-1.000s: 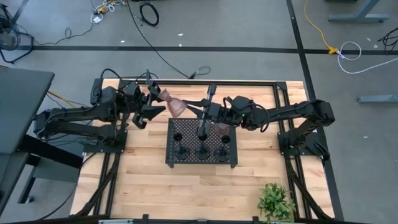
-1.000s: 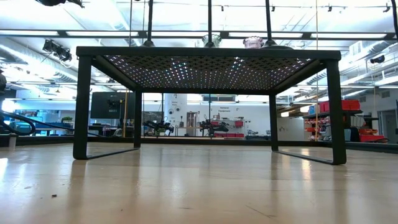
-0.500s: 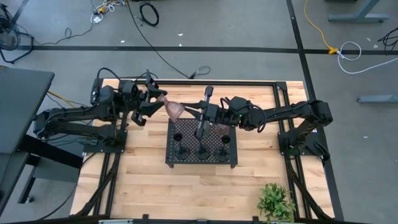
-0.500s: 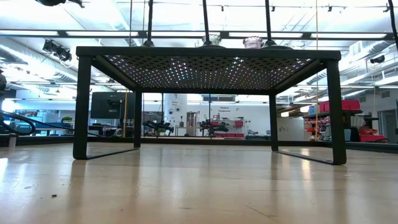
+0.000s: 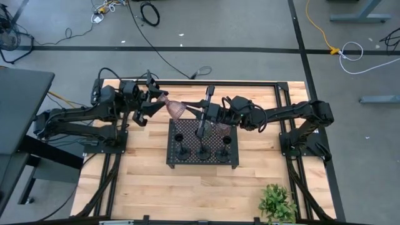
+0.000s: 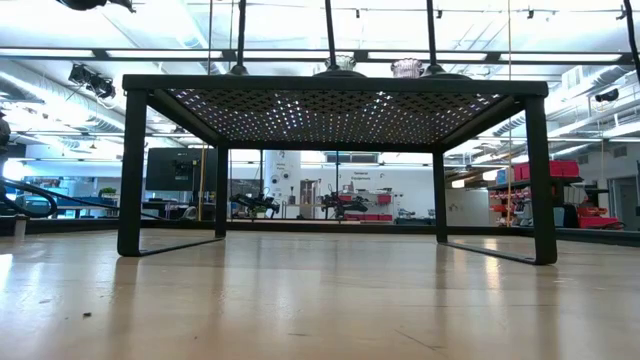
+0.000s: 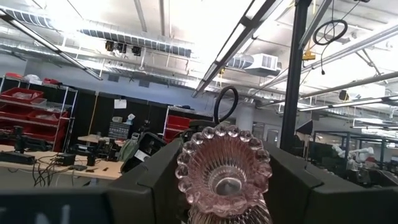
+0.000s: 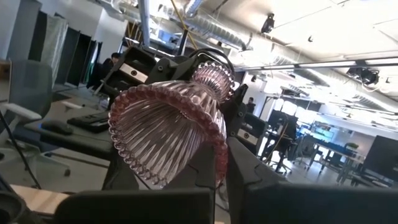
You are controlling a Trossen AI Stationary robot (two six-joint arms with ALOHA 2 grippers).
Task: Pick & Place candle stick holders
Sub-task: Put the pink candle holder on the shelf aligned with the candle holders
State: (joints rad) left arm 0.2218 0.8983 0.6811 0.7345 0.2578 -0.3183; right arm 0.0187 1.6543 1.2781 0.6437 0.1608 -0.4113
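High view shows left hand (image 5: 156, 100) gripping pinkish glass holder (image 5: 177, 109) at tray's (image 5: 232, 164) 11 o'clock; right hand's (image 5: 209, 115) grip indeterminate; lower upright into a free spot.

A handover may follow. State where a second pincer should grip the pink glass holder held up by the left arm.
Probably the narrow waist of the pink glass holder, coming side-on across its tilted axis. The left pincer clamps the small cup end, so waist and wide beaded bell are free; the bell looks too broad and ribbed for a sure pinch.
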